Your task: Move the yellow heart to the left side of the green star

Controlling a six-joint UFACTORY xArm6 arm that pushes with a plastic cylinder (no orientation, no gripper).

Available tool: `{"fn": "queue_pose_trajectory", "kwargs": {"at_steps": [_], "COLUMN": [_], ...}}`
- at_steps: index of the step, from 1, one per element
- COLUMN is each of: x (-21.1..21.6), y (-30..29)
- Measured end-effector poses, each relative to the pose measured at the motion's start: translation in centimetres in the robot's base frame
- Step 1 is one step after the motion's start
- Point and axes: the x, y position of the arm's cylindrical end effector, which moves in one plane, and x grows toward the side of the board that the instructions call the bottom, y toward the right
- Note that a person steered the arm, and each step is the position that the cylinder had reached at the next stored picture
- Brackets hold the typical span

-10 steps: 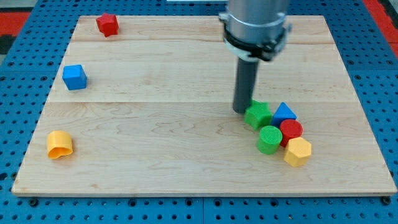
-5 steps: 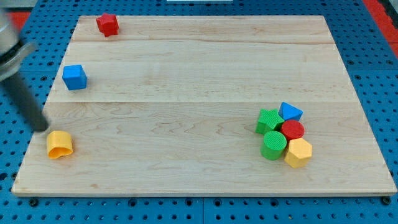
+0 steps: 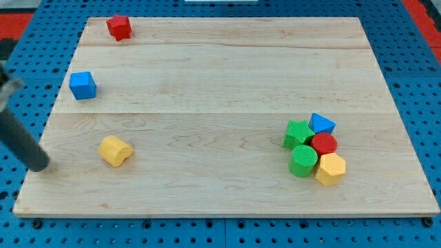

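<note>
The yellow heart (image 3: 115, 150) lies on the wooden board (image 3: 220, 76) at the lower left. The green star (image 3: 298, 133) sits far to the view's right, at the left end of a tight cluster of blocks. My tip (image 3: 40, 166) is at the board's left edge, low in the view, to the left of the yellow heart and apart from it. The rod slants up and out past the view's left edge.
The cluster at the right holds a blue triangle (image 3: 321, 124), a red cylinder (image 3: 323, 144), a green cylinder (image 3: 302, 160) and a yellow hexagon (image 3: 331, 169). A blue cube (image 3: 83, 85) sits at the left, a red block (image 3: 119, 27) at the top left.
The yellow heart has slid to the right and slightly up from the board's left edge. My tip moved from the green star across to the far left, then a little lower.
</note>
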Motion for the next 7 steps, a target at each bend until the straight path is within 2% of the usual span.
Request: {"fn": "queue_pose_trajectory", "kwargs": {"at_steps": [1,3,5,6,7], "x": [-0.2,-1.9,-4.1,-6.2,-6.0], "y": [7.4,8.0,13.2,12.7,14.5]}}
